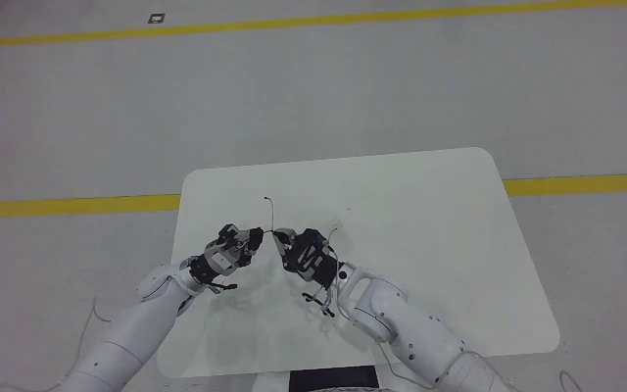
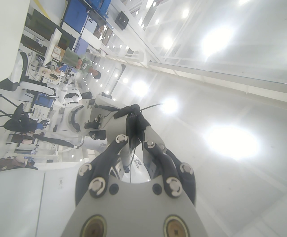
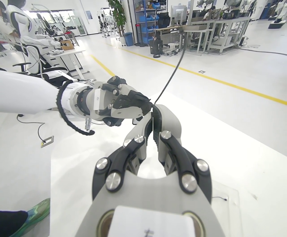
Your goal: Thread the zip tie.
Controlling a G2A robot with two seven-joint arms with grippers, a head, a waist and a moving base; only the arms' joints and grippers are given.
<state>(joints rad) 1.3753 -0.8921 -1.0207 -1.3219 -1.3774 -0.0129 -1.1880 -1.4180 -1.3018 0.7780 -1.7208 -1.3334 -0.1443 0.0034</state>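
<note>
I had both tools meeting tip to tip above the left half of the white, round-cornered surface (image 1: 441, 225). The right tool (image 3: 153, 116) was pressed together on the lower end of the black zip tie (image 3: 169, 77), and the left tool (image 3: 148, 104) was pinched onto the same tie just beside it. The tie rose from that pinch with its free end in the air, clear of the surface, and around us lay a pale floor (image 1: 323, 98) crossed by yellow lines (image 1: 294, 22), with benches (image 3: 201, 29), blue bins (image 3: 145, 19) and a potted plant (image 3: 116, 13) farther off.
</note>
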